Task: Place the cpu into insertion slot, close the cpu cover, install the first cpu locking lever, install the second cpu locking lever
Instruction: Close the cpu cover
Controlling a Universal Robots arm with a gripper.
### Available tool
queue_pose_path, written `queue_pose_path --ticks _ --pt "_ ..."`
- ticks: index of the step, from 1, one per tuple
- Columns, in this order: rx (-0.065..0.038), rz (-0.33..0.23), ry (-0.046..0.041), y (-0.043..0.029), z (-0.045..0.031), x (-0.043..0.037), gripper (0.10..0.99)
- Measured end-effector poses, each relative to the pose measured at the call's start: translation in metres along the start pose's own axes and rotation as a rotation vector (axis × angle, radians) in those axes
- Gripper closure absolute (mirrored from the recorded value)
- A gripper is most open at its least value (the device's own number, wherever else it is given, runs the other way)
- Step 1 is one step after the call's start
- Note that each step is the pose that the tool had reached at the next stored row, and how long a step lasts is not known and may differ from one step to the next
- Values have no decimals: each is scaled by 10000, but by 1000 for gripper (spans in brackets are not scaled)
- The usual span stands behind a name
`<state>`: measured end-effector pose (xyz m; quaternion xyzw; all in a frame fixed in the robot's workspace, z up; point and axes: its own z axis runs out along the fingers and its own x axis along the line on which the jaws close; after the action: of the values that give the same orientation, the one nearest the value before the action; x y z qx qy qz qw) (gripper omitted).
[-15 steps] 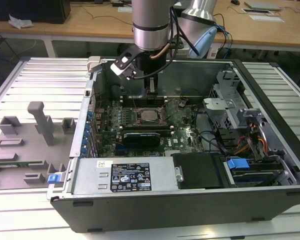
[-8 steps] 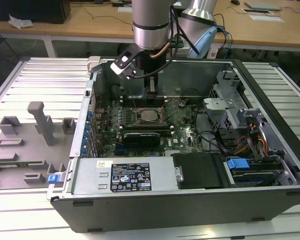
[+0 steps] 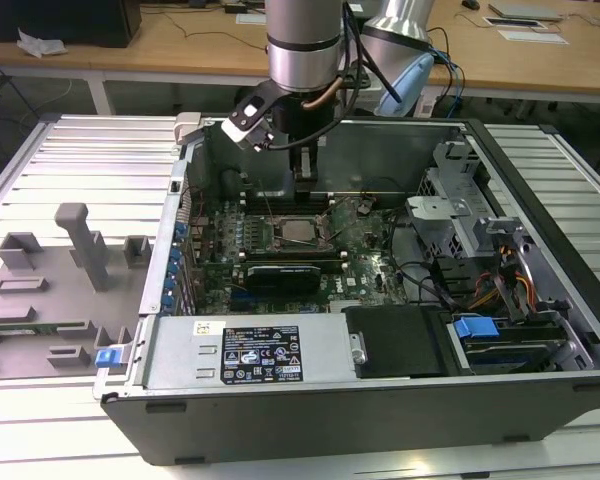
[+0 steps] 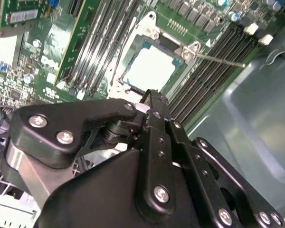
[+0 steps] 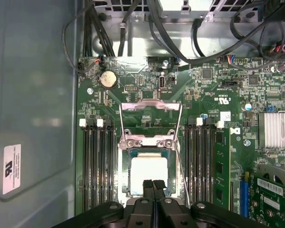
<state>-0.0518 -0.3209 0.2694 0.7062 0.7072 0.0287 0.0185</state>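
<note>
Open case (image 3: 310,420) on the bench (image 3: 40,170), with the socket work part done. The cpu (image 5: 148,172) lies flat inside the slot (image 5: 123,183), its pale grey top level with the rim, so seating appears complete. The cover (image 5: 150,107) is not yet closed: it stands swung back from the hinge at one edge of the slot, which leaves the chip exposed. The jaws are pressed together with nothing between them, and their fingertips (image 5: 146,186) are poised in the air above the slot. They do not touch the rim. A closed pair probably serves as a narrow pusher rather than a clamp. In the second wrist view the cpu (image 4: 149,69) sits just beyond the same tips. A thin wire lever (image 5: 181,166) runs along one side of the slot, apparently unlatched and clear of the cover's path. In the exterior view the arm (image 3: 302,40) hangs steeply over the slot (image 3: 278,235), near the case's back wall.
</note>
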Motion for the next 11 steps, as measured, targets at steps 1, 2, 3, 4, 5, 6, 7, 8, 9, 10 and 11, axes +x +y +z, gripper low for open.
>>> queue_pose_path --ticks 1,2,3,4,5,6,7,8,9,10,11 --pt "-2 1 2 15 2 0 980" --pt "-1 0 3 34 3 0 980" --pt "-1 -1 2 65 5 0 980" --pt "-1 1 3 97 8 0 980" --pt "-1 1 2 121 9 0 980" --pt "-1 0 2 157 11 0 980" --pt "-1 -1 2 193 14 0 980" --pt "-1 1 2 238 17 0 980" --pt "-2 0 2 276 19 0 980" --pt "-1 0 2 317 22 0 980" --pt "-1 0 3 360 25 -1 980"
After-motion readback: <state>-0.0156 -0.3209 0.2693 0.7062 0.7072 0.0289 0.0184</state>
